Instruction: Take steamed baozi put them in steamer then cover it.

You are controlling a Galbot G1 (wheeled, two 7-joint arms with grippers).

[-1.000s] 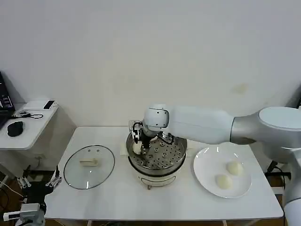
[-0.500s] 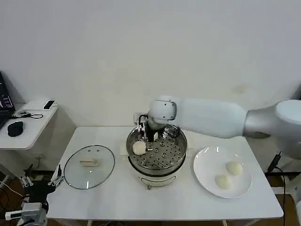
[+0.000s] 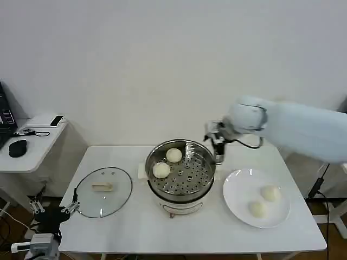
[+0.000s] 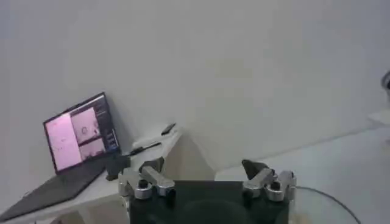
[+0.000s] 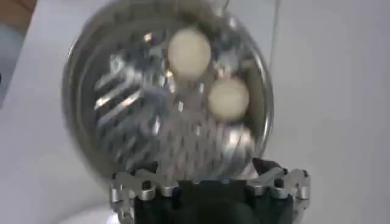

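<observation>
The steamer (image 3: 187, 181) stands mid-table on its white pot base. Two steamed baozi (image 3: 173, 155) (image 3: 161, 170) lie on its perforated floor, toward the back left. In the right wrist view the same pair of baozi (image 5: 189, 53) (image 5: 228, 98) rest in the steamer (image 5: 122, 115). My right gripper (image 3: 217, 144) (image 5: 207, 170) hovers over the steamer's back right rim, open and holding nothing. Two more baozi (image 3: 269, 193) (image 3: 257, 208) sit on the white plate (image 3: 238, 187). The cover (image 3: 103, 190) lies flat on the table, left of the steamer. My left gripper (image 3: 54, 208) (image 4: 201, 170) is held up, off the table's left front corner, open.
A side desk (image 3: 32, 143) with a mouse and a laptop (image 4: 79, 131) stands to the far left. A white wall rises behind the table. Bare tabletop lies in front of the steamer and between the steamer and the plate.
My right gripper let go of a baozi in the steamer, then lifted and swung right to the far right rim. Two baozi now show inside.
</observation>
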